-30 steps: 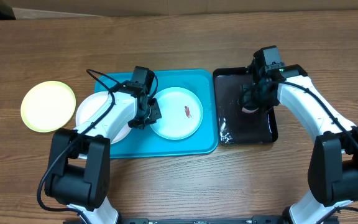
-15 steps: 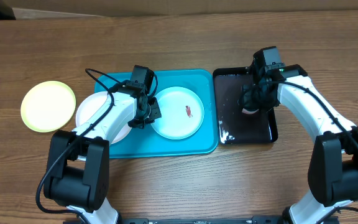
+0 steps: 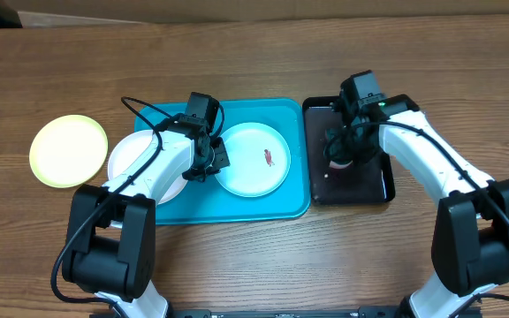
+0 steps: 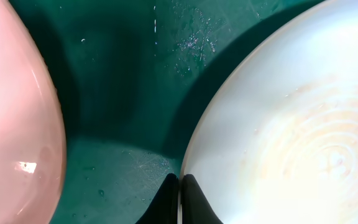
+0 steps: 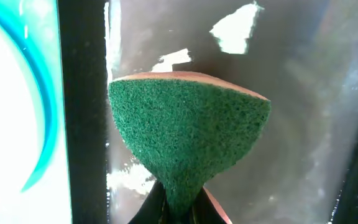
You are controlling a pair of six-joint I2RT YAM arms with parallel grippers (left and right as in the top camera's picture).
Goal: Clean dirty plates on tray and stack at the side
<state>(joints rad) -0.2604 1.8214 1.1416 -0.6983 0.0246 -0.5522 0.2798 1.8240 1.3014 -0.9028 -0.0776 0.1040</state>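
The white plate [image 3: 253, 161] with a red-brown smear [image 3: 268, 159] lies in the middle of the turquoise tray [image 3: 237, 208]. My left gripper [image 3: 208, 163] is shut on its left rim; the left wrist view shows the jaws [image 4: 180, 199] pinched on the plate's edge [image 4: 291, 124]. The other white plate [image 3: 131, 159] lies on the tray's left end, partly under my left arm, and shows in the left wrist view [image 4: 11, 124]. The yellow-green plate [image 3: 69, 151] sits on the table left of the tray. My right gripper [image 3: 341, 162] is shut on a green sponge [image 5: 188, 130] over the black tray [image 3: 352, 190].
The glossy black tray's floor [image 5: 303, 93] is wet with bright reflections. Its left rim [image 5: 82, 93] runs next to the turquoise tray's right edge. Wooden table lies all around, with the back edge at the top.
My right gripper has moved left across the black tray with the sponge in it. The left arm and the plates have not moved.
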